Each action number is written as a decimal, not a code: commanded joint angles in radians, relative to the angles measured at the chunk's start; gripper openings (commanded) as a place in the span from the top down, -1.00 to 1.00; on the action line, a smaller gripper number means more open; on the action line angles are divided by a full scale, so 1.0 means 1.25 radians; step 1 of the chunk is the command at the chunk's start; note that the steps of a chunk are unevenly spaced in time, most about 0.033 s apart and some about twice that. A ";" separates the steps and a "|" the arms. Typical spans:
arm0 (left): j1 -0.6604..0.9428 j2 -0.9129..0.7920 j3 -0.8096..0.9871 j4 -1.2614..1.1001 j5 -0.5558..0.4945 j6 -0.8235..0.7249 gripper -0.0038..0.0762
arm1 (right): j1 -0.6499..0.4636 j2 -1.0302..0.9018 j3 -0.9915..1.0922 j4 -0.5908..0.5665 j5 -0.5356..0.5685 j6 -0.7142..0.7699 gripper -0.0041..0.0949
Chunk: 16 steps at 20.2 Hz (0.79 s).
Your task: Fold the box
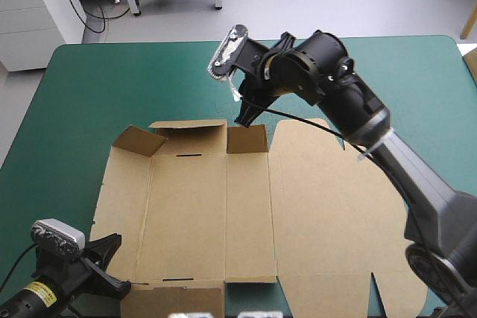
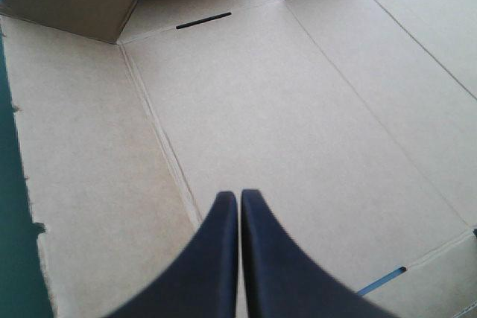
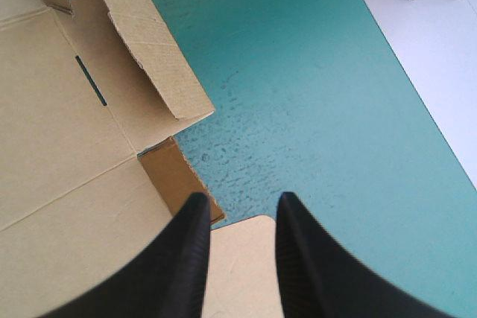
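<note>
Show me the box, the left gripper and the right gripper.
box [image 1: 190, 214]: high view, on its flat middle panel.
left gripper [image 2: 238, 197]: left wrist view, where its shut jaws' tips meet.
right gripper [image 3: 243, 200]: right wrist view, midway between its open jaws' tips.

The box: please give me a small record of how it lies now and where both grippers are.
box: brown board sheet, mostly flat on the teal-green table
far flaps: partly raised
left gripper: shut, at the box's near left corner, holding nothing
right gripper: open, at the box's far edge beside the far flaps, holding nothing
fold: no tray formed yet
</note>
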 commanded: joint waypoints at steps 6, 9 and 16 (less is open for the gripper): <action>-0.005 0.010 -0.019 -0.017 -0.051 -0.002 0.92 | -0.004 -0.334 0.301 -0.073 -0.030 0.211 0.96; -0.005 0.010 -0.019 -0.017 -0.051 -0.002 0.92 | -0.004 -0.492 0.493 -0.071 -0.056 0.267 0.96; -0.005 0.010 -0.019 -0.017 -0.051 -0.002 0.92 | -0.004 -0.871 0.921 -0.068 -0.208 0.423 0.96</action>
